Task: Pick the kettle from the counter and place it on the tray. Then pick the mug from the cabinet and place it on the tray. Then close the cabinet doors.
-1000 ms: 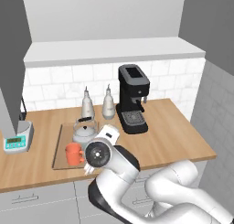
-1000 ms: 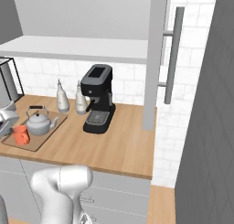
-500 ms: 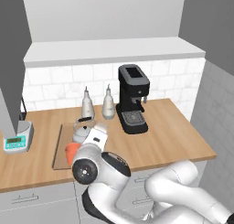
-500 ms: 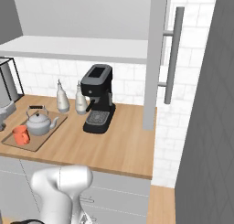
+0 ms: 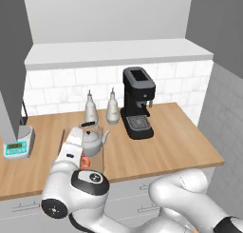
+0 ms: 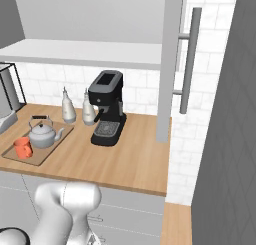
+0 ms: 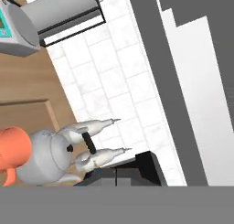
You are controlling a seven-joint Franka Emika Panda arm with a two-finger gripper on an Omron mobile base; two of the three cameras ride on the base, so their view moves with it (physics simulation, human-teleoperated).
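Kettle [image 6: 41, 134] stood on the tray [image 6: 52, 147] left of the coffee machine [image 6: 107, 109] | mug [image 6: 22, 147] sat on the tray just beside the kettle | two bottles [image 6: 68, 107] stood behind the tray, beside the machine | cabinet door [image 6: 170, 64] hung open, right of the machine | your gripper's fingers were together, empty.

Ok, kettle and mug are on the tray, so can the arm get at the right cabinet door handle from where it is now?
Probably not without swinging over. The door handle hangs high at the far right, past the coffee machine, while the arm is folded low by the tray. Nothing stands in front of the handle itself.
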